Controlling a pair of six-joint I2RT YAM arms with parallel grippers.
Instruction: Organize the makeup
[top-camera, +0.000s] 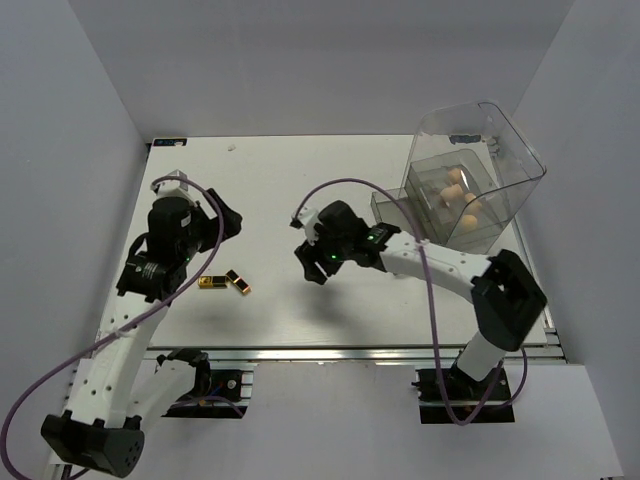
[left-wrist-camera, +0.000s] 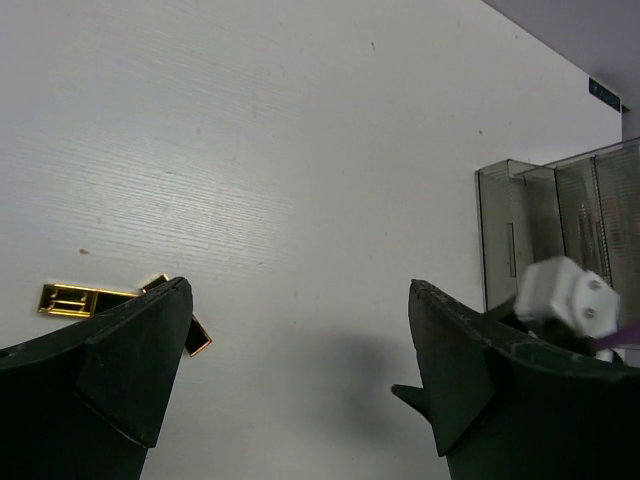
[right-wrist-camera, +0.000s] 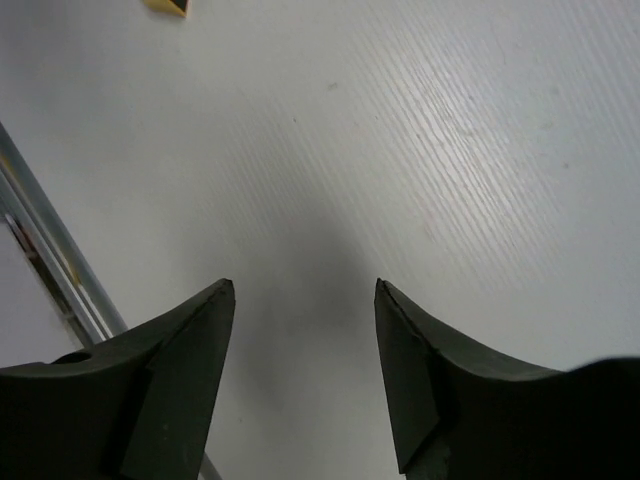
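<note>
Fingers on both arms are spread wide with nothing between them: the left fingers (left-wrist-camera: 130, 370) and the right fingers (right-wrist-camera: 180, 370) each frame only bare tabletop (top-camera: 300, 170).

The two lipstick tubes (top-camera: 224, 283) lie close together on the tabletop between the arms, toward the near edge. The gold one lies roughly left to right in the overhead view. Its neighbour is angled, with its far end toward the left arm and its near end toward the right arm.

In the left wrist view the tubes sit off to one side of the gap. The gold one is beside one finger and the other is half hidden behind that finger's tip. So the left fingers are near the tubes but not over them, and would need to shift sideways and back toward the arm's base.

The right wrist view shows only a gold corner at its top edge, which puts the tubes ahead of the right fingers and slightly to one side. The two arms look about equally near.

The drawer box (top-camera: 520, 165) stands on the right arm's side, with peach sponges (top-camera: 458, 192) already inside. That makes the right arm the likelier carrier. Either arm should close across a tube's short width. I cannot make out the palettes.
</note>
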